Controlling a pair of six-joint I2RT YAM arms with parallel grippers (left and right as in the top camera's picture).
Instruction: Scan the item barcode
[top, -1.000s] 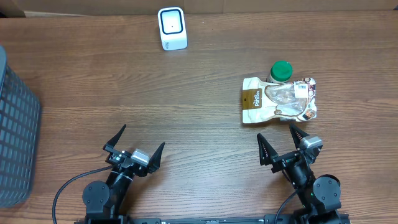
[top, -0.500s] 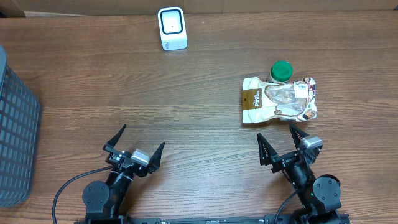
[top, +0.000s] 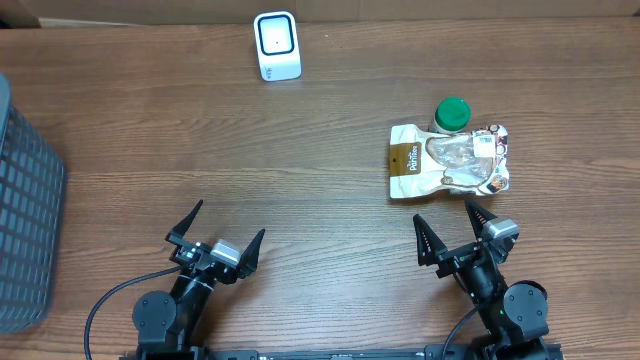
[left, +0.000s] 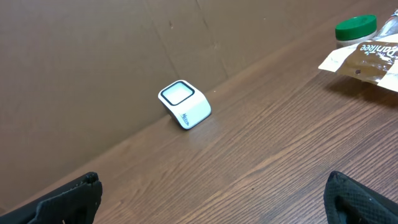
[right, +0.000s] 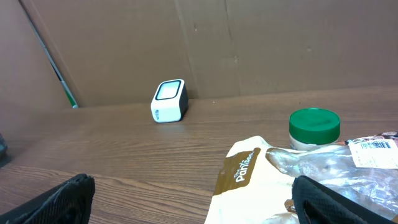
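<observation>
The item, a white and brown snack bag (top: 447, 163) with a clear window, lies flat at the right of the table, also in the right wrist view (right: 292, 180). A white barcode label (right: 374, 145) shows on its far right part. The white scanner (top: 276, 45) stands at the table's far edge (left: 185, 104) (right: 169, 101). My left gripper (top: 222, 236) rests open at the near left, nothing between its fingers. My right gripper (top: 455, 232) is open just in front of the bag, its right fingertip (right: 339, 199) over the bag's near edge.
A jar with a green lid (top: 452, 114) stands behind the bag, touching it (right: 314, 127). A dark mesh basket (top: 22, 210) fills the left edge. A brown cardboard wall (right: 249, 43) runs along the back of the table.
</observation>
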